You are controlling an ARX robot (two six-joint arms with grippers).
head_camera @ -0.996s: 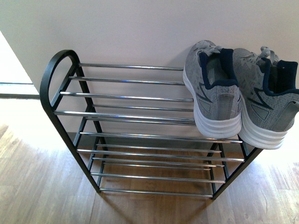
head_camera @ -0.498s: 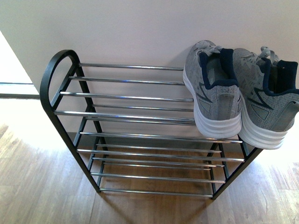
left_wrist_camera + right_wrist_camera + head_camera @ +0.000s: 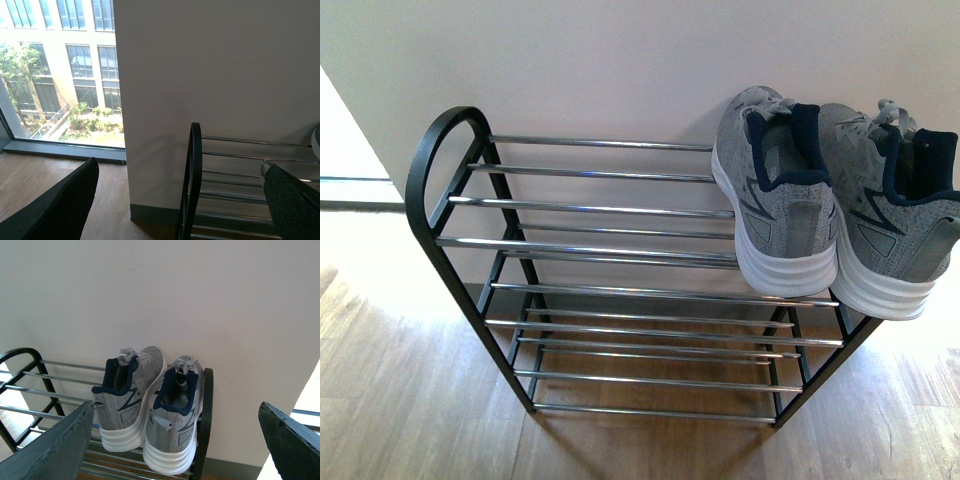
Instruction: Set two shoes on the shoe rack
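Two grey knit, white-soled sneakers (image 3: 775,195) stand side by side at the right end of the black-framed chrome-bar shoe rack (image 3: 600,207), on its top shelf. Only the wrist views show the left jaws and right jaws: spread, empty.

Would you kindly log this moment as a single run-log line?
shoes: both on shoe rack top shelf, right end | left gripper: open, empty | right gripper: open, empty | task: looks done

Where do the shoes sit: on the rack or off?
On: one shoe and its mate rest soles-down on the top bars of the shoe rack.
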